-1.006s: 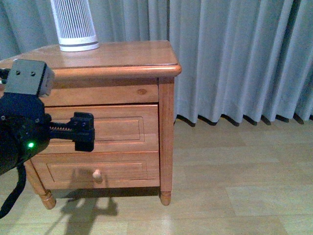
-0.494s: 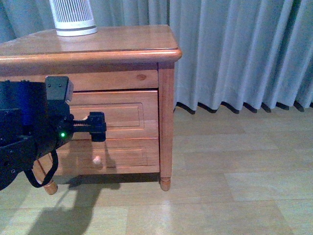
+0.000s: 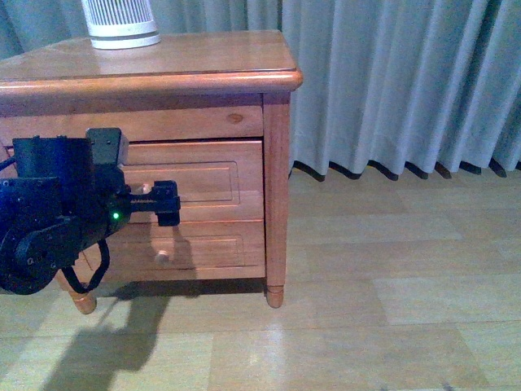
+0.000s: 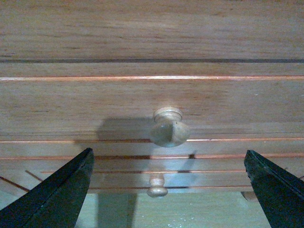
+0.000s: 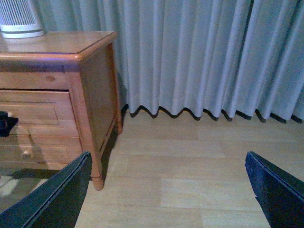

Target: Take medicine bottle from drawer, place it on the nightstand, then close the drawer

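Before drawer knob (image 4: 167, 127), left gripper (image 4: 168, 153) spread, empty.

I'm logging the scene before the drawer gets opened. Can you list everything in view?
nightstand: one, reddish-brown wood, left in the front view, standing on the floor.
drawer: one, same wood, upper of two, shut, with a round knob.
lower drawer: one, same wood, beneath it, shut.
ribbed cylinder: one, white, on the nightstand's top.
curtain: grey-blue, pleated, behind the nightstand.
floor: pale wood planks.
medicine bottle: none visible.
left gripper: one, black, open, facing the upper knob.
right gripper: one, black, open, holding nothing.
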Controlling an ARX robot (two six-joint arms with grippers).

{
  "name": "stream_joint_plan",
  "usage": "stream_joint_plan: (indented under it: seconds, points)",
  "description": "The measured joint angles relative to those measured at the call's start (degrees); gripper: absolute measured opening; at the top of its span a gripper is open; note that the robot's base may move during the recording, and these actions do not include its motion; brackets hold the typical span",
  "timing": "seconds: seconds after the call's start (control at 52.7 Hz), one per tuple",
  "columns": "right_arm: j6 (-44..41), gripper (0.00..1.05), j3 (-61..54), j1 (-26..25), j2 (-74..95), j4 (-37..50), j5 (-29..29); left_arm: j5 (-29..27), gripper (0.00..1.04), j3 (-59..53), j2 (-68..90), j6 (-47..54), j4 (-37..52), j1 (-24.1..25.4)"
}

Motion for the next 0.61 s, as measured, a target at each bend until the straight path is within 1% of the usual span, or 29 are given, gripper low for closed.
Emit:
stream_joint_plan:
  seconds: [0.19,0.607]
  points:
    - [0.0,0.98,0.0,0.0,0.0,0.0,0.0,0.0,0.98,3.0,1.4,-0.3,-0.8,0.0]
    - [0.0,0.98,0.0,0.0,0.0,0.0,0.0,0.0,0.98,6.1,3.9,-0.7,-2.0,0.2]
